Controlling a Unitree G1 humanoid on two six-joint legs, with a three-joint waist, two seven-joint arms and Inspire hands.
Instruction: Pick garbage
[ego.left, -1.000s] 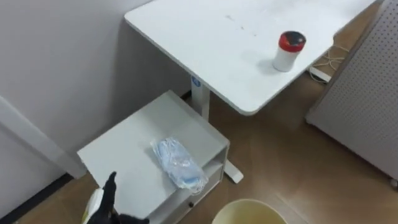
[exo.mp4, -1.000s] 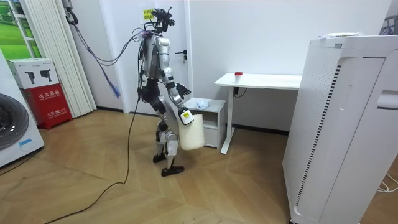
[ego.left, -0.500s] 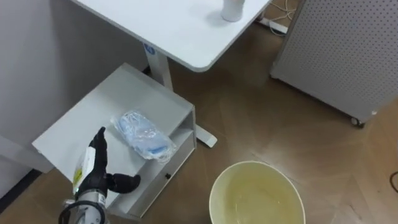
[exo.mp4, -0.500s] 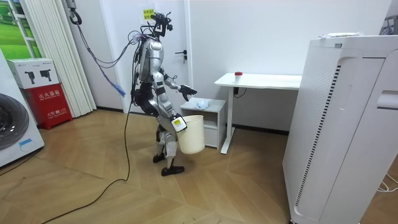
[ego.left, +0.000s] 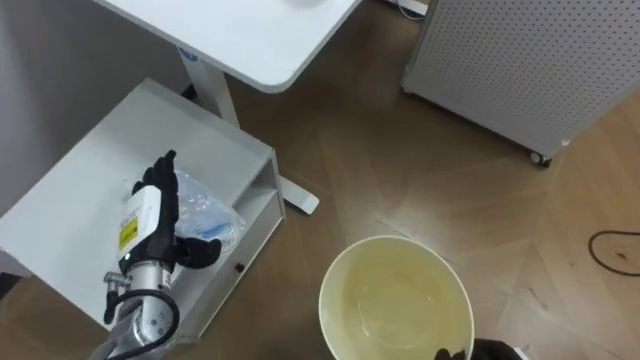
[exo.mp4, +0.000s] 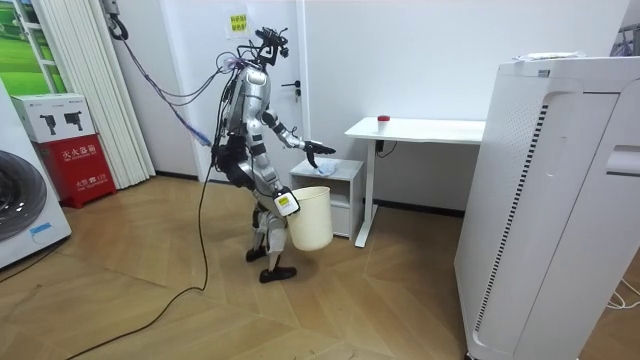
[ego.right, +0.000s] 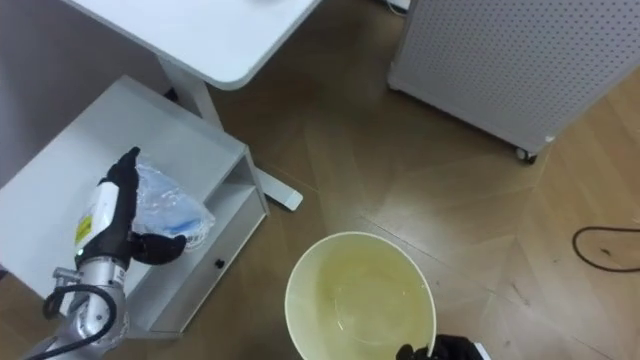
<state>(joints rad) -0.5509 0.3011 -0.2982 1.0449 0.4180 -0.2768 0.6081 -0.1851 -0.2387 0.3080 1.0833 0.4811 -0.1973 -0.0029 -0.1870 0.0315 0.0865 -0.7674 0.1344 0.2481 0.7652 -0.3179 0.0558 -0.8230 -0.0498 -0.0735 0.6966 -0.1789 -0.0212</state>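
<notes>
Garbage means the crumpled clear plastic bag (ego.left: 208, 212), and it lies on top of the low white cabinet (ego.left: 70, 210), not yet lifted.

Nearest, at the bottom of the eye views, the pale bucket (ego.left: 395, 241) stands open-mouthed and empty. The right hand (ego.left: 492, 351) is at its near rim, and its grip cannot be made out. In the room view the bucket hangs at the robot's side, in front of the cabinet.

A second ago the left hand (ego.left: 148, 215) was low at the cabinet's near edge, well short of the bag. Now it has come forward and lies over the bag's left part. The whole view has also dropped and shifted, so the head has moved too. By my reading the reach is still under way and the grasp is the step to come.

Its fingers (ego.left: 165, 175) are straight and held close together, with the thumb stuck out to the side over the bag's near end. Nothing is pinched or closed on. Whether the palm presses the plastic or hovers just above it cannot be told.

Farther off are the white desk (ego.left: 250, 40) and a perforated panel (ego.left: 520, 60).
</notes>
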